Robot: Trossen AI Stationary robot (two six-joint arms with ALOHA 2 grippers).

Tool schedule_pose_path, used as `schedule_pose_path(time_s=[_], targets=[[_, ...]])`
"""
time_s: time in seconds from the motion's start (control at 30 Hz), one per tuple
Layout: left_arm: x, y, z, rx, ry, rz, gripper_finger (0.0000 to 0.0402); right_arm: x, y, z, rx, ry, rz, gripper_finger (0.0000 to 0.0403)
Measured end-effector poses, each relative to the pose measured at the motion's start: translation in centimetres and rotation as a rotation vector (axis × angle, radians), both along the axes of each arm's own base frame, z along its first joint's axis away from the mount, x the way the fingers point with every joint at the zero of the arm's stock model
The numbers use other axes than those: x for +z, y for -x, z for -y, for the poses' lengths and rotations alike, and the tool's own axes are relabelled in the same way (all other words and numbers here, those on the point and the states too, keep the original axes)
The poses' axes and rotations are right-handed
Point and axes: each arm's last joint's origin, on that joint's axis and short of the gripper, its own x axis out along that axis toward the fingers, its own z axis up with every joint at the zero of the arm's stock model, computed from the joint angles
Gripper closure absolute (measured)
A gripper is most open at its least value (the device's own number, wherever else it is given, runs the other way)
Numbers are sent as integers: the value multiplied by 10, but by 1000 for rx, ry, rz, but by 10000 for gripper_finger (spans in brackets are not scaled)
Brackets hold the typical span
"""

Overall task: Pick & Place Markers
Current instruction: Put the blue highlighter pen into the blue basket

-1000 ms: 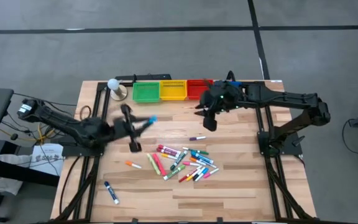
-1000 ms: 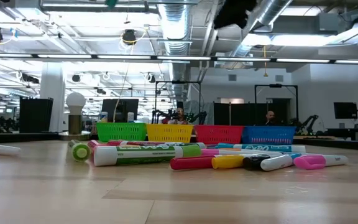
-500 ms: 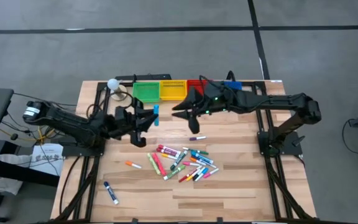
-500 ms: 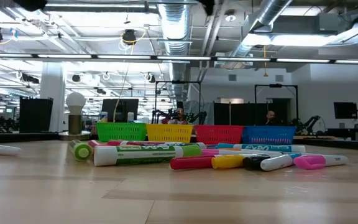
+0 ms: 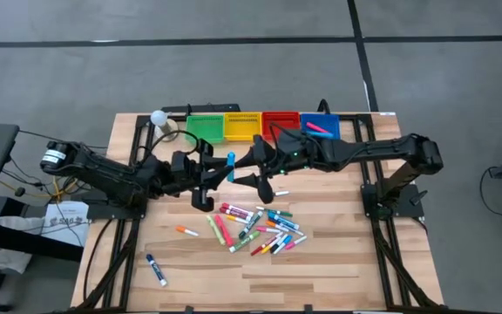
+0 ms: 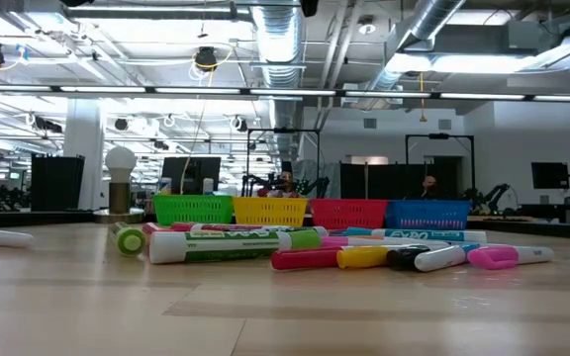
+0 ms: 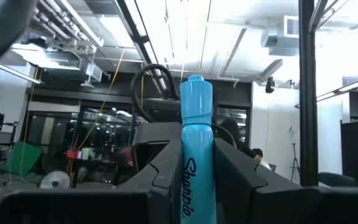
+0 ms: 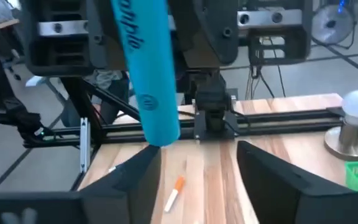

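The light-blue marker point(image 7: 195, 155) carries the cursive word "Sharpie" in dark lettering along its barrel, read clearly in the left wrist view; the same script shows partly on its barrel in the right wrist view point(image 8: 143, 68). In the low view one white marker in the pile reads "EXPO" point(image 6: 414, 235), and a long white-and-green marker point(image 6: 228, 244) has green printing that cannot be read.

The held marker is a plain sky-blue cylinder with a rounded, slightly narrower cap end. It stands upright between the fingers of the left end effector point(image 5: 218, 170), cap end up, its long axis running across the fingers. The left end effector is closed on its lower barrel. In the high view the marker point(image 5: 230, 160) is held above the table point(image 5: 338, 262), just in front of the yellow bin point(image 5: 242, 126) and well apart from the marker pile.

The right end effector point(image 5: 253, 170) faces it from the other side, fingers point(image 8: 272, 171) spread wide and empty, with the marker's lower end above the gap between them.

The rest of the markers point(image 5: 255, 228) lie flat in a loose heap on the table, in front of the yellow bin; an orange one point(image 5: 186, 231) and a blue-capped one point(image 5: 156, 269) lie apart from it. A pink marker point(image 5: 319, 130) rests in the blue bin point(image 5: 321, 120).
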Motion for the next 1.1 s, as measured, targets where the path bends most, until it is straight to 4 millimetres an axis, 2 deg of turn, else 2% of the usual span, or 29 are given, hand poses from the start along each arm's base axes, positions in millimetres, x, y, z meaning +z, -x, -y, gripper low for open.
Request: schedule_pose_path(time_s=[0.2, 0.43, 0.53, 0.63, 0.83, 1.1], targets=[[-1, -1, 0, 5, -2, -12, 325, 9, 0, -5, 34, -6, 80, 161], [-2, -1, 0, 4, -1, -15, 325, 13, -1, -4, 32, -6, 126, 169], [-2, -1, 0, 4, 0, -14, 325, 13, -1, -4, 24, -5, 128, 189], [-2, -1, 0, 4, 0, -14, 325, 13, -1, -4, 5, -1, 125, 229], [-2, -1, 0, 13, 7, -15, 325, 13, -1, -2, 7, 5, 128, 366], [-2, -1, -1, -6, 47, -12, 325, 13, -1, -1, -4, -36, 120, 353]])
